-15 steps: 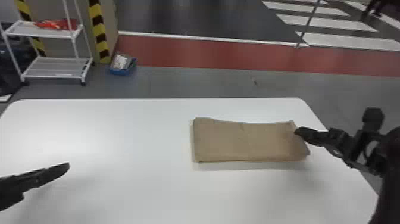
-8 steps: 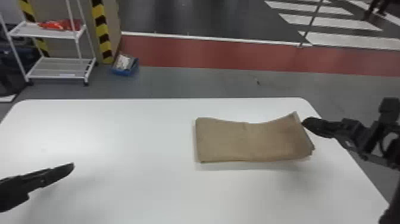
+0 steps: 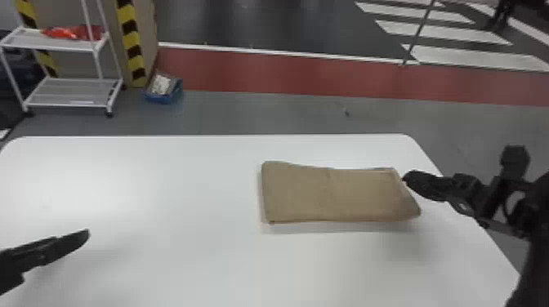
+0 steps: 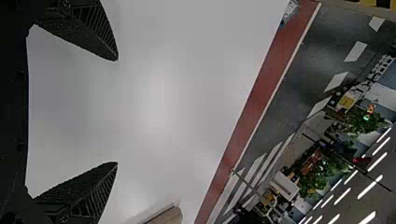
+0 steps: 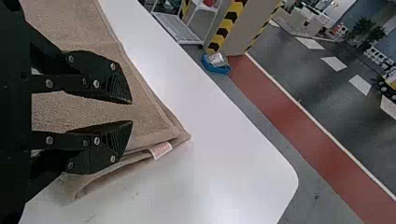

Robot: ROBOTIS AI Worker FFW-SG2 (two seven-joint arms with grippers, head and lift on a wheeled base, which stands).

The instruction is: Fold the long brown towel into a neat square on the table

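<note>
Oblong brown cloth towel (image 3: pixel 335 194) — layered into a rectangle, not yet square

It lies on the flat white tabletop (image 3: pixel 184 253), probably 1 fold short. The right black pincer (image 5: pixel 132 112), part-open by its outer end, grips nothing; the left black pincer (image 4: pixel 116 111) gapes wide, empty.

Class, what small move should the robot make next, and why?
Probably ease the right gripper onto the towel's right end and pinch it: the fingers are open beside that end, and the towel lies oblong, not square.
</note>
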